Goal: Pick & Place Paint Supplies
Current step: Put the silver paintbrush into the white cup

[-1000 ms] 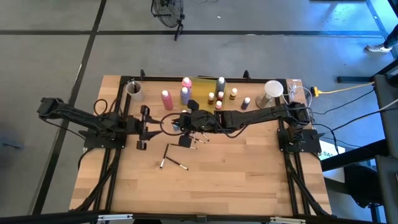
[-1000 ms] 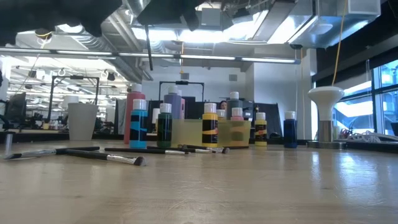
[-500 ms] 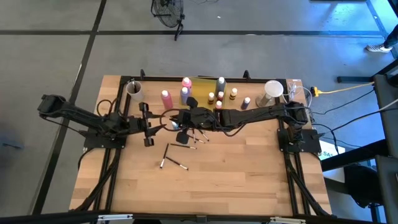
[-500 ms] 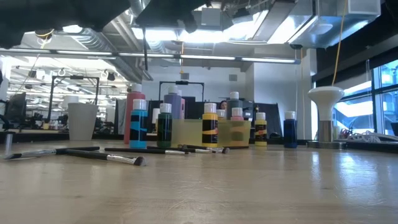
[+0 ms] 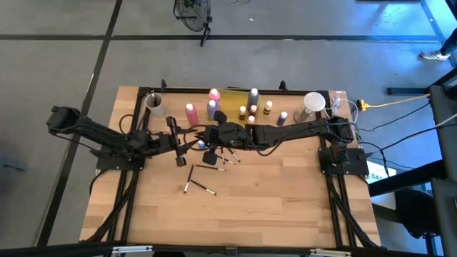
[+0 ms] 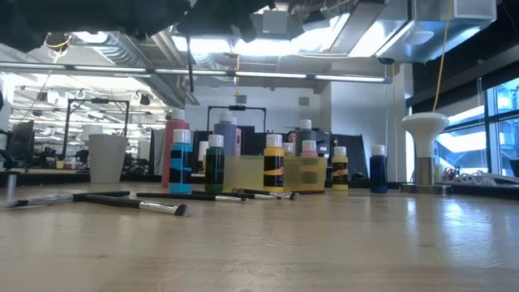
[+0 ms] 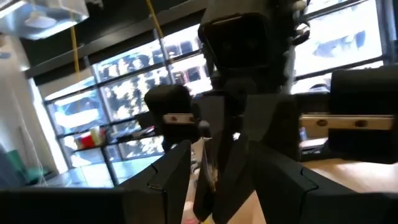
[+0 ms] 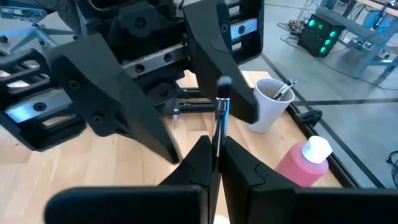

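Two sets of jaws meet above the middle of the tabletop (image 5: 285,207). The right arm's (image 5: 300,130) jaws are closed on a thin dark brush (image 8: 221,118), held upright near its upper, bristle end. The left arm's (image 5: 107,139) jaws face them, partly open, one finger on either side of the brush and apparently not touching it.

This looks like a handover, and the risk lies in its timing. If the right jaws let go before the left ones clamp, the brush would likely drop among the loose brushes (image 6: 138,203) below. The handle is thin, so a grip slightly off-centre could pinch it askew or miss it. The two sets of fingers are also close enough to knock together.

The pale cup (image 8: 270,102) at the far left corner, beside a pink squeeze bottle (image 8: 305,165), already has what looks like two brushes standing in it. The translucent yellow tray (image 6: 243,172) stands among the small paint bottles (image 6: 274,166); I cannot tell whether any are inside it.
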Tool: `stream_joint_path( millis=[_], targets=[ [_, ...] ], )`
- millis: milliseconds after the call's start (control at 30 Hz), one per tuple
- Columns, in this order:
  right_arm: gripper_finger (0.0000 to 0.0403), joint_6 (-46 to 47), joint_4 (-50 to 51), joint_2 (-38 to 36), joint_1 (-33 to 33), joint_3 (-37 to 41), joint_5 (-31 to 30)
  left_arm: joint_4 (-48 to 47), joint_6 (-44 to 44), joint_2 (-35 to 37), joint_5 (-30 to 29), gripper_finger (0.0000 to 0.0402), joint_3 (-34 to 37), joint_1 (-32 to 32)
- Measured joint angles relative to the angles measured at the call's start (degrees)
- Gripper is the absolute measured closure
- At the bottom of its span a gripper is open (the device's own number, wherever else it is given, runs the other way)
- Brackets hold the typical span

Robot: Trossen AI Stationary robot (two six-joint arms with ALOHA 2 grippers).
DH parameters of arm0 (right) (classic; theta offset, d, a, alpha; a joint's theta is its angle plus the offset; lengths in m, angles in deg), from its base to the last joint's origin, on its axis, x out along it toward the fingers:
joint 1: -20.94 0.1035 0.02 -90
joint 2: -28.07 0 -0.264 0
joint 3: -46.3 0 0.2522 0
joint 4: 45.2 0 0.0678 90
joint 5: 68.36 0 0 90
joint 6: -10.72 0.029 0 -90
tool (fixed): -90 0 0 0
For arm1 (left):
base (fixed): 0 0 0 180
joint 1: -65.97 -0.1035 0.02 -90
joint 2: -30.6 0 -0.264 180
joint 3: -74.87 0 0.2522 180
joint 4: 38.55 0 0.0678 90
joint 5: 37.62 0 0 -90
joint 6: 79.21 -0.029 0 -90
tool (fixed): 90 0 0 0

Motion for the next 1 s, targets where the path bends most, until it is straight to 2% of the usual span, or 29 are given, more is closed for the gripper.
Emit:
stream_joint_path(
  millis=[733,1000],
  targets=[
    [0.0387,-0.6,0.6,0.0,0.1,0.0,0.3,0.5,0.1,-0.7,-1.7,0.0246,-0.1,0.0],
    [0.0387,-0.6,0.3,0.1,0.0,0.0,0.2,0.5,-0.1,-0.8,0.6,0.0294,-0.1,0.0]
  ],
)
